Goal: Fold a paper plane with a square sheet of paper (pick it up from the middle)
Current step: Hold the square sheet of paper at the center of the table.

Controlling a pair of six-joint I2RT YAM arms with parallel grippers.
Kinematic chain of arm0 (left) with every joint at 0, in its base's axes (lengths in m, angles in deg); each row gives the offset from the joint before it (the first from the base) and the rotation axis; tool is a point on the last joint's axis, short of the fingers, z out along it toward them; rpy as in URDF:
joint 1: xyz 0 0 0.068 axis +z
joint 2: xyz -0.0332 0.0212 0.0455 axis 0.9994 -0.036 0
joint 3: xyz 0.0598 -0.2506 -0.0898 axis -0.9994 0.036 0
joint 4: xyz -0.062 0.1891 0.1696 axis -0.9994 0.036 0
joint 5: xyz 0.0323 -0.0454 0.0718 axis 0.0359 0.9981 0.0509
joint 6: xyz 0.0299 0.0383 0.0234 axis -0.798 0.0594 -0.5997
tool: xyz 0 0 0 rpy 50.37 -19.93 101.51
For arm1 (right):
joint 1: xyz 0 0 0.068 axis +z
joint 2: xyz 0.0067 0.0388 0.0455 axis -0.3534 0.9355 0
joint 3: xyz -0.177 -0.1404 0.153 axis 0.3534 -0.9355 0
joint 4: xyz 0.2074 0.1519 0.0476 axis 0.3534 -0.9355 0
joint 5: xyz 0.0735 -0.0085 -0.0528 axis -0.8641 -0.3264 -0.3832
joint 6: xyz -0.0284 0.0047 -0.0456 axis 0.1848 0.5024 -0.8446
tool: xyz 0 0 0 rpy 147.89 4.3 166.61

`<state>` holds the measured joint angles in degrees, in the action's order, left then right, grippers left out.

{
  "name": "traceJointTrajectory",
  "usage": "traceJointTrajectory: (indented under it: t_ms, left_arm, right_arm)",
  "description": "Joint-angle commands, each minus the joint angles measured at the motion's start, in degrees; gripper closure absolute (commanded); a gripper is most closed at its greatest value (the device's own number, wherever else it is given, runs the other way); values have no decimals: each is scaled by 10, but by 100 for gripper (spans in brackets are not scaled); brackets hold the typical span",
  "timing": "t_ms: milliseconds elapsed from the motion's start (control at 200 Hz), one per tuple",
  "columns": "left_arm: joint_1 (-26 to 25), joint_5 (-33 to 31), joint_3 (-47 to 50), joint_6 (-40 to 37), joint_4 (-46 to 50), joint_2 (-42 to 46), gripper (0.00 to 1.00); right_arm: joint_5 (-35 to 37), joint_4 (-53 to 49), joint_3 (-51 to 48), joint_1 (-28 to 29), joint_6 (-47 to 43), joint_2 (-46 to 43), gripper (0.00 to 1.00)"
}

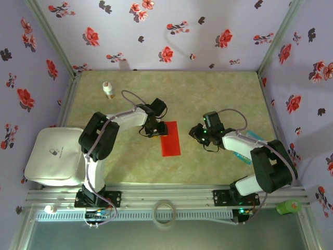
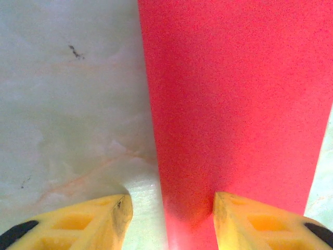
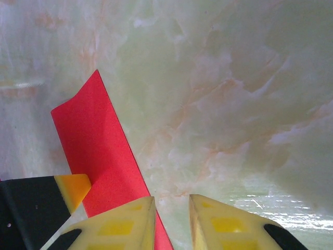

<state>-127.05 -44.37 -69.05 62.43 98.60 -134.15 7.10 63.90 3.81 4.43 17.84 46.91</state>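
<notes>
Paper (image 1: 170, 138): thin, light, limp, easily creased; folded narrow, lying flat.
Hold: probably mid long edge.
Left gripper (image 2: 171, 208): parted astride paper's edge, grasping nothing.
Right gripper (image 3: 171, 205): slightly parted, empty.

Looks like a robotics test booth: boxed in by flower-printed walls (image 1: 171, 31), edged with an aluminium rail (image 1: 166, 197) carrying the bolted bases of a left arm (image 1: 96, 140) and right arm (image 1: 265, 166), over a marble-patterned tabletop (image 1: 208, 88).
</notes>
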Motion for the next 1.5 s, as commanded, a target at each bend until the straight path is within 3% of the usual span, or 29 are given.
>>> traceJointTrajectory:
  t_ms: [0,615,1495]
  left_arm:
    - [13,-114,5,14,65,-9,50]
    - [3,-93,-23,-55,60,-20,47]
    - [4,-72,-31,-56,43,-33,43]
  right_arm:
    - [-11,-1,4,3,-15,6,76]
    - [-26,18,7,3,-15,26,76]
    - [-26,13,9,6,-7,27,75]
